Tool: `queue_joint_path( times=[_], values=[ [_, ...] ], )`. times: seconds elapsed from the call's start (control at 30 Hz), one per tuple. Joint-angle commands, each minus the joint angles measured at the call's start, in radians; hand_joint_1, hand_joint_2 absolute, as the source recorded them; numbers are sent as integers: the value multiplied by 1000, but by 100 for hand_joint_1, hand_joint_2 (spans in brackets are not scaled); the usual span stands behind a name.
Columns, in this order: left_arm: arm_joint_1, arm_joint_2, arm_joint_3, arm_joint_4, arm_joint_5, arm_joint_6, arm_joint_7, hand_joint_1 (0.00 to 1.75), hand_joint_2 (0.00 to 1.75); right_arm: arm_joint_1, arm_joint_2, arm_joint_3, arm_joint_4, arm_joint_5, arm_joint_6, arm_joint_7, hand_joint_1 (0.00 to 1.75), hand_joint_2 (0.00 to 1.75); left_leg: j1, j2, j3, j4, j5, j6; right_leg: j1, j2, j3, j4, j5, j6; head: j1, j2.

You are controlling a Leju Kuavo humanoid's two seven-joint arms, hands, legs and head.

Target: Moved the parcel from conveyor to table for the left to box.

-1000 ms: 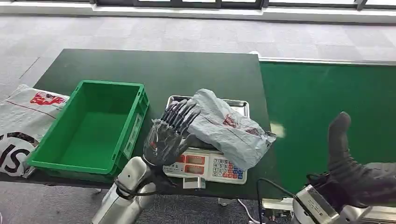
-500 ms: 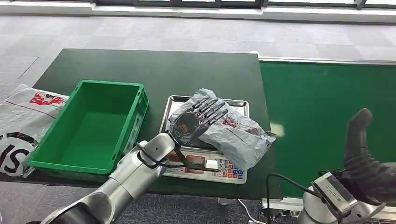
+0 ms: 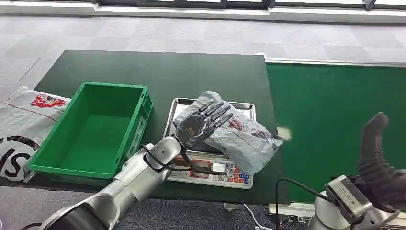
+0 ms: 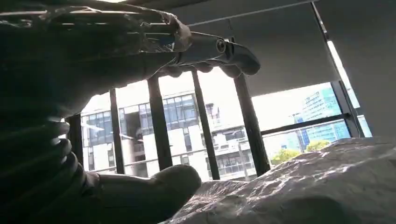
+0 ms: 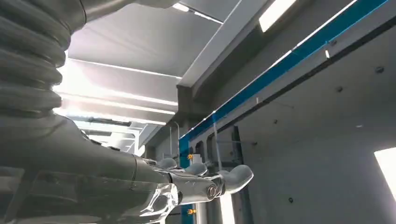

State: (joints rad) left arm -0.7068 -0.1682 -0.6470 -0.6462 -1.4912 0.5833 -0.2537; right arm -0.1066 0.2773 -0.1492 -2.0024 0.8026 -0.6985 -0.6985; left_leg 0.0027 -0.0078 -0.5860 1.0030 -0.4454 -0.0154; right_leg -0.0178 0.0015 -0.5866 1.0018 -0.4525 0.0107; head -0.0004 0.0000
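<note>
1. The grey parcel [image 3: 234, 132] is off the green conveyor [image 3: 335, 120] and lies on the scale [image 3: 210, 170] on the dark table [image 3: 158, 72]. So the conveyor-to-table part of the task looks done.

2. The left hand [image 3: 201, 124] is laid over the parcel's near-left end, its fingers [image 3: 218, 111] stretched flat across the bag and pointing away from the robot. In the left wrist view the fingers [image 4: 219, 49] are spread out above the crinkled parcel [image 4: 327, 186], with the thumb [image 4: 154, 189] low beside it and an open gap between them. I judge the hand wide, resting on the bag without holding it.

3. The right hand [image 3: 378, 163] is raised over the near end of the conveyor, well to the right of the parcel, touching nothing. In the right wrist view its fingers [image 5: 224, 179] are extended in the air, so it holds nothing and reads as wide.

4. The green box [image 3: 119, 98] sits just to the left of the left hand, beside the scale, with nothing inside it that I can see.

5. What is left, by my judgement: the left hand must close on the parcel, lift it off the scale, carry it leftward over the box rim and let it go inside.

6. A white printed sack [image 3: 24, 124] lies to the left of the box, at the table's far left edge.
</note>
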Motion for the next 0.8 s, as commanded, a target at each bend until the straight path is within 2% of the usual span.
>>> queue_joint_path(
  times=[0.03,0.1,0.17,0.33,0.4,0.67,0.8],
  values=[
    [-71,57,75,23,277,-132,-307,0,175,-71,72,-120,85,4,0,0,0,175,2,5,1,-1,0,0,2,4,0,-2,2,-2,0,0],
    [-67,97,133,-79,410,-221,-401,0,175,-73,72,-139,91,5,0,0,0,175,1,5,-1,1,0,0,2,4,-2,0,1,-1,0,0],
    [-58,130,165,-157,481,-277,-442,0,175,-75,72,-143,93,7,0,0,0,175,2,5,-2,2,0,-1,2,4,-3,1,2,-2,0,0],
    [8,190,147,-274,473,-363,-406,0,175,-73,72,-133,109,25,0,0,0,175,0,5,1,-1,0,-1,1,4,-1,0,1,-1,0,0],
    [27,202,142,-279,473,-391,-396,0,175,-64,72,-119,117,34,0,0,0,175,1,8,2,-2,0,-1,2,7,0,-2,2,-2,0,0],
    [34,203,150,-277,489,-411,-398,0,175,-60,72,-110,127,36,0,0,0,175,1,3,0,0,0,0,2,2,0,0,1,-1,0,0],
    [73,229,172,-328,542,-462,-421,0,175,-52,72,-109,144,28,0,0,0,175,1,5,2,-2,0,-1,1,4,0,-1,1,-1,0,0]
  ],
)
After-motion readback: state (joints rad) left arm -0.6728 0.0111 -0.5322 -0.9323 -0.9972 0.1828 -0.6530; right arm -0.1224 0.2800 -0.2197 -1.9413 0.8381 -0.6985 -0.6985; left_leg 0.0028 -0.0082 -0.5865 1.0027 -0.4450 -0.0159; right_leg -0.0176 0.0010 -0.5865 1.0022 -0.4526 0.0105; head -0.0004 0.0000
